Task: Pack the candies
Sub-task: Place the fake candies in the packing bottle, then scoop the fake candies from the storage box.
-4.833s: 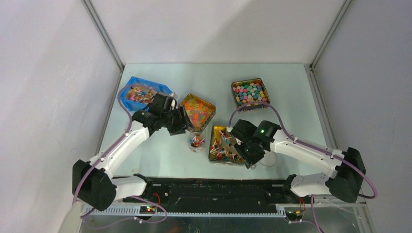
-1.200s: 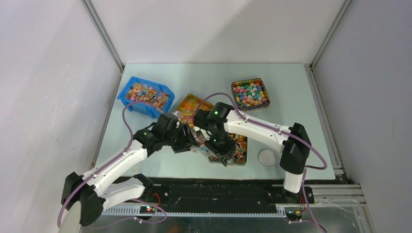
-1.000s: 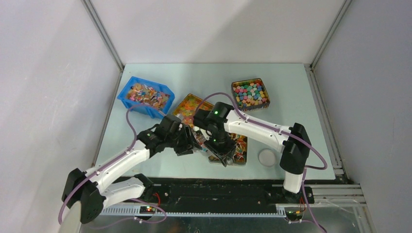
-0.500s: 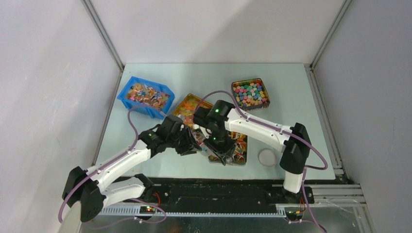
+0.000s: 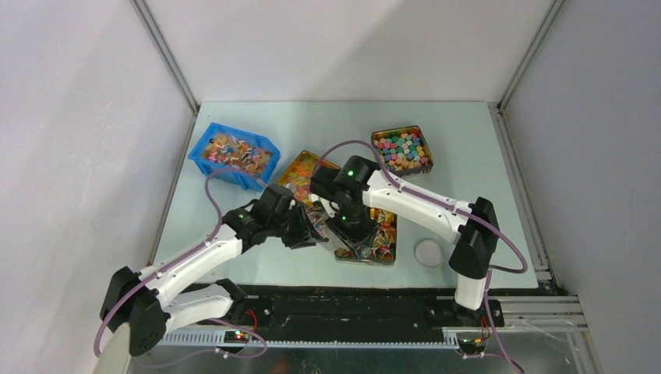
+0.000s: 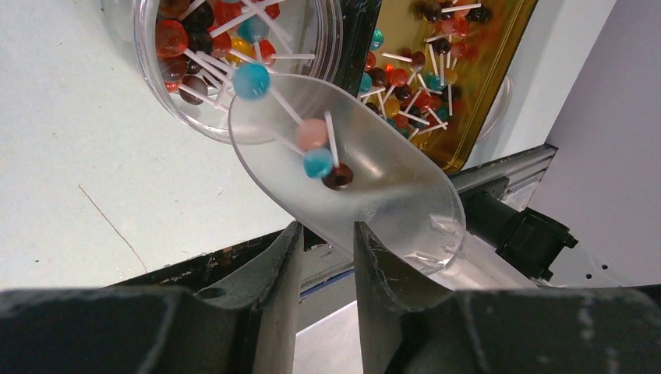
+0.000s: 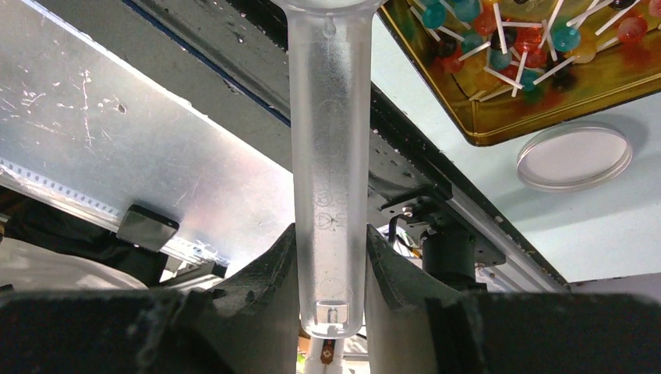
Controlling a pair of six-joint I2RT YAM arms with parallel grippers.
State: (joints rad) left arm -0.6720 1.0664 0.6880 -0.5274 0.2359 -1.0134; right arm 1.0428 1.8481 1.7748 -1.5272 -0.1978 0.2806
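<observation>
Firmly, the right fingers clamp the handle of the clear scoop; the left fingers stand narrowly apart, empty. Several candies lie in its bowl at the jar mouth: tip slowly, keeping the lip over the rim.

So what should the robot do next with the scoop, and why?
Probably tip the clear scoop a little steeper into the jar: the right gripper holds its handle, its lip is at the jar's mouth, and a few lollipops lie in its bowl.
</observation>
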